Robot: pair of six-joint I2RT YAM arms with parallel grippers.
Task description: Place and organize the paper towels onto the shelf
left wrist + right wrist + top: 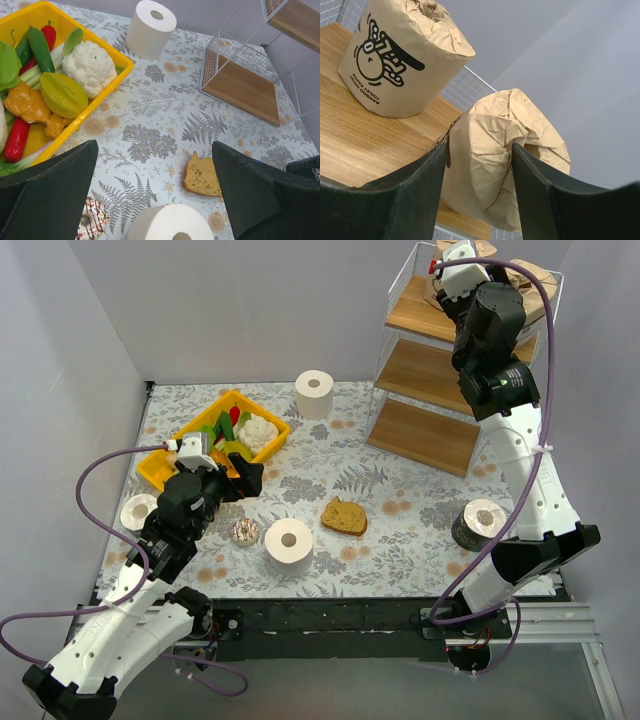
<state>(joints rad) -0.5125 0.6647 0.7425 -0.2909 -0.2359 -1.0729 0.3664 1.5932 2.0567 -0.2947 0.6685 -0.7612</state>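
The white wire shelf [425, 370] with wooden boards stands at the far right. My right gripper [479, 150] is up at its top board, opening around a tan-wrapped roll [490, 145] that lies tilted on the wood. A second tan roll [395, 55] stands upright beside it. My left gripper [155, 150] is open and empty above the table, near a plain white roll [170, 222], which also shows in the top view [288, 545]. Another white roll [314, 393] stands at the back. A dark-wrapped roll [480, 523] stands by the right arm, and another roll [138, 510] stands at the left edge.
A yellow tray [160, 468] of toy vegetables with a white cauliflower [90, 65] sits at the back left. A bread slice [345, 517] and a sprinkled donut [245, 531] lie near the white roll. The shelf's two lower boards [420, 435] hold nothing.
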